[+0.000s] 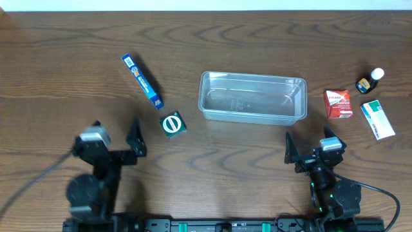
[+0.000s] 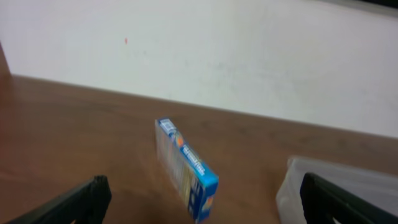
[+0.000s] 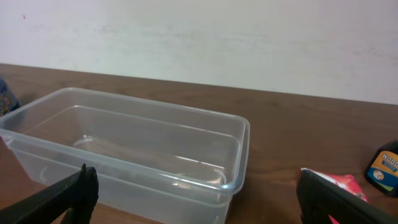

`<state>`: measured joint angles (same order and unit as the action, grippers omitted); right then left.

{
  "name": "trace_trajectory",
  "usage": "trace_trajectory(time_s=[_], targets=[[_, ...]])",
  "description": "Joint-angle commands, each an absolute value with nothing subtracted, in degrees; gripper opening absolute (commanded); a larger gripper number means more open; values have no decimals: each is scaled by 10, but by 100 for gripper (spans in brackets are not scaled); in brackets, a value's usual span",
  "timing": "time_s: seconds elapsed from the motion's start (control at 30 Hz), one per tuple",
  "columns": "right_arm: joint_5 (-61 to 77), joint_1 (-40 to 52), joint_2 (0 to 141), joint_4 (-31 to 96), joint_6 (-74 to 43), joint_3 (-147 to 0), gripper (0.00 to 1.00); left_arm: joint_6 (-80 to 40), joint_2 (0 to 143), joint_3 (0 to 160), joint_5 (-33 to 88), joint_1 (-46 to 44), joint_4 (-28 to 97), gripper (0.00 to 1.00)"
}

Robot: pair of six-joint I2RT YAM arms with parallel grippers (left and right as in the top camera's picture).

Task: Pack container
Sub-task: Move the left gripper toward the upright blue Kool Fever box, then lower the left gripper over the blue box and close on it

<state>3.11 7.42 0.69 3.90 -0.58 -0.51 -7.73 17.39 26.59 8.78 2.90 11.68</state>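
The clear plastic container (image 1: 252, 96) stands empty at the table's middle; it also shows in the right wrist view (image 3: 143, 155) and its corner in the left wrist view (image 2: 292, 186). A long blue box (image 1: 142, 80) lies at the left, also in the left wrist view (image 2: 186, 165). A green box with a round white label (image 1: 172, 125) sits near the container's left end. A red and white box (image 1: 338, 104), a white and green box (image 1: 377, 120) and a small bottle (image 1: 370, 81) lie at the right. My left gripper (image 1: 116, 138) and right gripper (image 1: 311, 149) are open and empty, near the front edge.
The wooden table (image 1: 64, 77) spans the view, with a pale wall behind it in the wrist views. Bare wood lies between the grippers and the objects. The red box's corner (image 3: 339, 186) and the bottle (image 3: 385, 168) show at the right of the right wrist view.
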Motion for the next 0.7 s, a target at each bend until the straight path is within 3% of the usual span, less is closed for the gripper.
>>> trace_trajectory(time_s=[0.0, 0.3, 0.67], targets=[[30, 68, 3, 40, 1, -3, 99, -80, 298, 402, 84, 28, 169, 98], [30, 68, 3, 40, 1, -3, 99, -75, 699, 841, 86, 28, 472, 98], [30, 68, 3, 40, 1, -3, 99, -81, 908, 889, 127, 27, 475, 98]])
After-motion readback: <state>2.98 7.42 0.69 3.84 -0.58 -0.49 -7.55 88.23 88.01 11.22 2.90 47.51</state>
